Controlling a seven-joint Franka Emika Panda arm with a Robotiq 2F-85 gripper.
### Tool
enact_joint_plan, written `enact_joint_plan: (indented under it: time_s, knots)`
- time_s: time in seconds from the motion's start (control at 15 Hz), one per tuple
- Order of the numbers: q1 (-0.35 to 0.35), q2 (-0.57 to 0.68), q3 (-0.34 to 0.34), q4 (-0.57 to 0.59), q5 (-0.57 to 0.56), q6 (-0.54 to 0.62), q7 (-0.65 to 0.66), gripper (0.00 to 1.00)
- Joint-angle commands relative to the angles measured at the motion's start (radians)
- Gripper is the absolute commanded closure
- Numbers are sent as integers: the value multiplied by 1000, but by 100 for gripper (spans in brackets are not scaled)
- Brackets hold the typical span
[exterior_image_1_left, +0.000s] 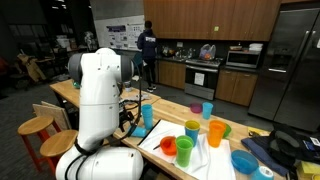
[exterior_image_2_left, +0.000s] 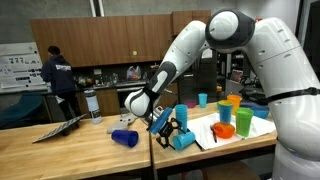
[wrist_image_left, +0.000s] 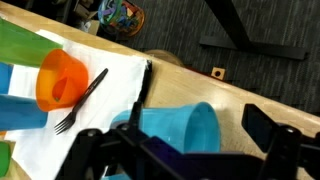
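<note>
Between the wide-spread fingers of the gripper (wrist_image_left: 180, 142), a light blue cup (wrist_image_left: 186, 124) is seen lying on its side, apparently ungripped. At ten o'clock, an orange cup (wrist_image_left: 60, 80) and black fork (wrist_image_left: 82, 100) are set on white cloth (wrist_image_left: 120, 90).

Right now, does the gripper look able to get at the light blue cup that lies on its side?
Probably yes. The gripper is open, and in the wrist view the light blue cup lies between its fingers with nothing in the way. The black fork and orange cup lie off to one side.
</note>
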Motion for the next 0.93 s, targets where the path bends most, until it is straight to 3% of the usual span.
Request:
enact_joint_plan:
  time_s: [0.0, 0.87]
  knots:
    - [24, -7, -20, 9, -34, -31, 8, 0]
    - [63, 22, -34, 51, -183, -131, 79, 0]
